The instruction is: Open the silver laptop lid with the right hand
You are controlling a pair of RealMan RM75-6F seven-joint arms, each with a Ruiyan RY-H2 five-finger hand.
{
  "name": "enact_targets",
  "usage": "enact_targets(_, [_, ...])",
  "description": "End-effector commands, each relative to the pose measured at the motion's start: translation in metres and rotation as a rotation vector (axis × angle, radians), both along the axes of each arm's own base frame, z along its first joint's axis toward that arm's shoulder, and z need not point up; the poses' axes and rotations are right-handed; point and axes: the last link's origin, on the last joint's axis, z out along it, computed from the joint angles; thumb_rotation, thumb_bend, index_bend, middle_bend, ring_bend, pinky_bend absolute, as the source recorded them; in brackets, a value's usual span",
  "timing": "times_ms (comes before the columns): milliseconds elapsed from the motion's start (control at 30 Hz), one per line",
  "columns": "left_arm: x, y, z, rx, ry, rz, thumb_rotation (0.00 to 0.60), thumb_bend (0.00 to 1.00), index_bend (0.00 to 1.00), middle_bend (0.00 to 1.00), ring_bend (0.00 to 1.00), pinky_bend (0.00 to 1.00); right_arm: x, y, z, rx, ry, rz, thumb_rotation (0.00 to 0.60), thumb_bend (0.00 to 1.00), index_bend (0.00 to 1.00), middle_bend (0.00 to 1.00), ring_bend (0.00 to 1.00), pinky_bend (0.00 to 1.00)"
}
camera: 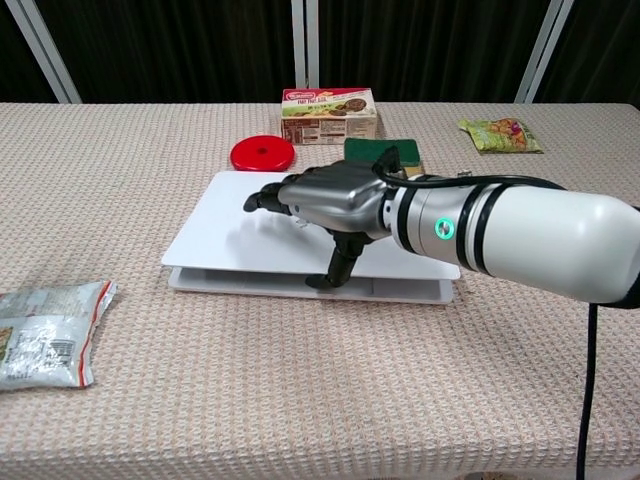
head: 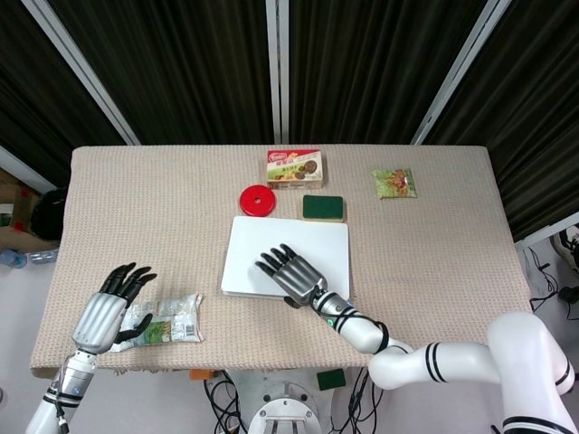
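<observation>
The silver laptop (head: 312, 242) lies mid-table, its lid (camera: 225, 225) raised a little at the front so the base (camera: 400, 291) shows beneath. My right hand (head: 291, 276) holds the lid's front edge, fingers spread flat on top and thumb hooked under the edge. In the chest view the right hand (camera: 330, 205) covers the middle of the lid. My left hand (head: 109, 315) hovers at the table's near left corner, fingers apart, holding nothing.
A snack bag (head: 167, 321) lies beside my left hand, also seen as the snack bag (camera: 40, 335). Behind the laptop are a red disc (head: 257, 200), a green sponge (head: 323, 207) and a biscuit box (head: 295, 168). A green packet (head: 394, 183) sits far right.
</observation>
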Motion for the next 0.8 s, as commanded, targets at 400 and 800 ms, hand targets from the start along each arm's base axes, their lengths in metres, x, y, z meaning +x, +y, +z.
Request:
enact_targets(400, [0.019, 0.008, -0.041, -0.136, -0.012, -0.072, 0.600, 0.35, 0.17, 0.13, 0.03, 0.09, 0.031, -0.006, 0.011, -0.084, 0.018, -0.019, 0.600, 1.00, 0.00, 0.00, 0.00, 0.00])
enact_targets(800, [0.037, 0.043, -0.065, -0.240, -0.009, -0.115, 0.600, 0.36, 0.16, 0.12, 0.03, 0.09, 0.034, -0.011, 0.015, -0.113, 0.015, -0.034, 0.600, 1.00, 0.00, 0.00, 0.00, 0.00])
